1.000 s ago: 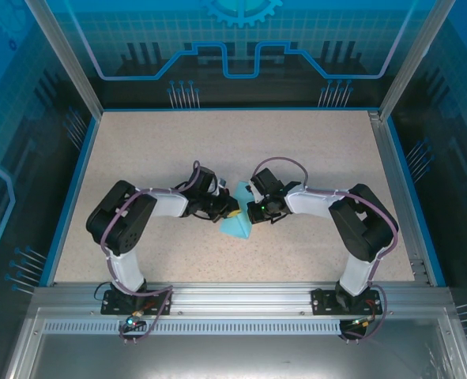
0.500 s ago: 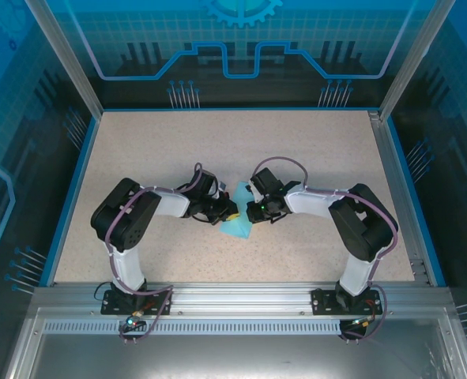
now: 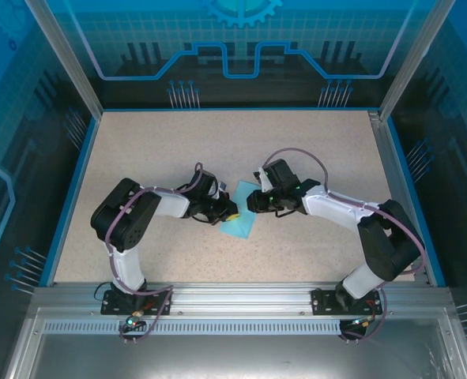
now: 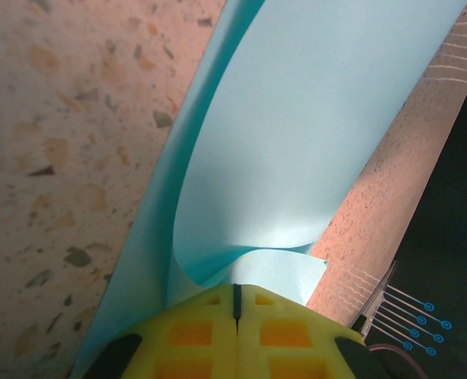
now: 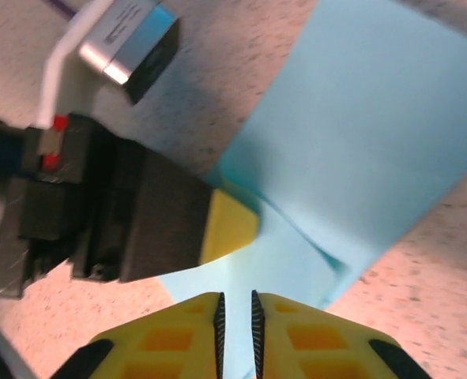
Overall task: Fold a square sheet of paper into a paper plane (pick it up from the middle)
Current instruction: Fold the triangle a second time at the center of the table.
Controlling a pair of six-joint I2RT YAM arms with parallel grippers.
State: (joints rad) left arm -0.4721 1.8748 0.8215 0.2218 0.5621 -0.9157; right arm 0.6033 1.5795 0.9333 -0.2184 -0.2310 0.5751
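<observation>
Top external view: right gripper, fingers slightly apart, has withdrawn rightward off the square sheet of paper; left gripper keeps pinching its fold.

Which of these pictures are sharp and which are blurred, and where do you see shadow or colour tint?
Top external view: sharp and evenly lit, with soft shadows under the arms and a blue tint from the enclosure walls. Left wrist view: the sheet of paper is fairly sharp, the table has a pinkish tint, and the yellow left pincer is soft. Right wrist view: slightly blurred overall, but the right pincer is fairly sharp.
</observation>
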